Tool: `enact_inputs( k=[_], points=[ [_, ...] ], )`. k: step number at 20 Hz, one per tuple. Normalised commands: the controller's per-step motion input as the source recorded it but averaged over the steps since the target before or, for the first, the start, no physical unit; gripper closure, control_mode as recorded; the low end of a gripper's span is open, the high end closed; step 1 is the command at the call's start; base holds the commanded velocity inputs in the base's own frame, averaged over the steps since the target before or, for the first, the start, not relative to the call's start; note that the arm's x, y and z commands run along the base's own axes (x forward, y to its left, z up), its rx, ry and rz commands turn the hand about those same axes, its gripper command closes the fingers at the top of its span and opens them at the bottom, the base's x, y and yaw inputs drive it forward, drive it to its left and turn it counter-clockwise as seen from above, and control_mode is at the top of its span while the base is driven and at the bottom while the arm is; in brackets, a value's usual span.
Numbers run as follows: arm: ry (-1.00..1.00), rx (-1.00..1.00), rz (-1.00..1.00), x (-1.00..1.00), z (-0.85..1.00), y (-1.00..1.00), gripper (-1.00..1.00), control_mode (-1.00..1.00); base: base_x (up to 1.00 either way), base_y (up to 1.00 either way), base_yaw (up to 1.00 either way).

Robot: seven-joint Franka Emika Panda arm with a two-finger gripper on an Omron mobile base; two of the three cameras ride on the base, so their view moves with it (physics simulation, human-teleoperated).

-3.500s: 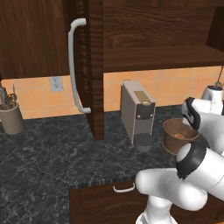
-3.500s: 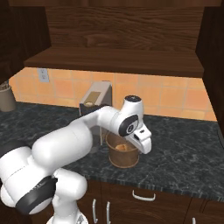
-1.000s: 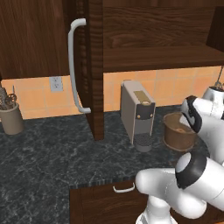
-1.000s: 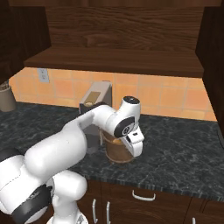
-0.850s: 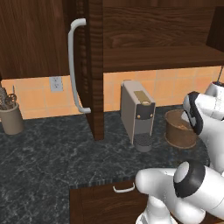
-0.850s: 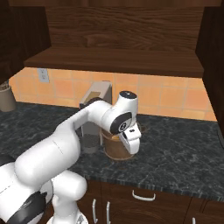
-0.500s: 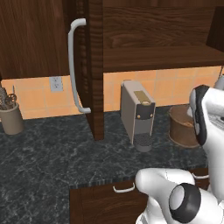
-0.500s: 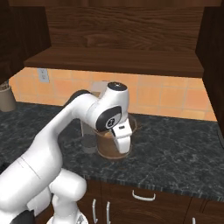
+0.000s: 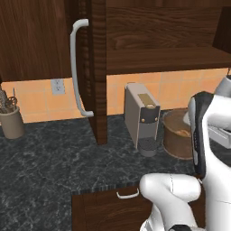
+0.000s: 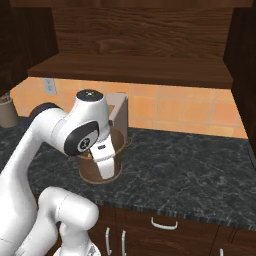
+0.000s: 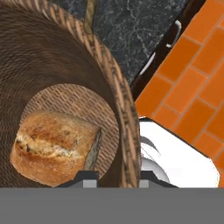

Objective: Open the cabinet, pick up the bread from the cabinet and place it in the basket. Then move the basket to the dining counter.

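In the hand view only the stubs of the gripper (image 11: 114,176) show above the bottom band, one on each side of the basket (image 11: 123,118) rim, so I cannot tell whether the jaws pinch the wall or stand apart from it. The bread (image 11: 52,147), a crusty tan-and-orange chunk, lies on the woven floor of the basket. Farther back the arm hides much of the basket above the black speckled counter (image 9: 54,167), beside the coffee machine (image 9: 142,118) and below the open cabinet (image 9: 149,40).

You see a boxy grey coffee machine (image 9: 143,117) standing on the black speckled stone counter (image 9: 54,162), and far left a grey utensil cup (image 9: 11,122). A white wall socket (image 9: 57,86) sits on the orange tiled backsplash (image 10: 190,107).
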Motion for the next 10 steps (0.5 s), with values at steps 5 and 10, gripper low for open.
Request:
enact_inputs(
  k=[5,10],
  points=[
    [0.01,-0.13,0.11,-0.13,0.10,0.97,1.00,-1.00,0.00,0.00,0.00],
    [0.00,0.03,0.12,0.00,0.08,0.48,1.00,-1.00,0.00,0.00,0.00]
  ],
)
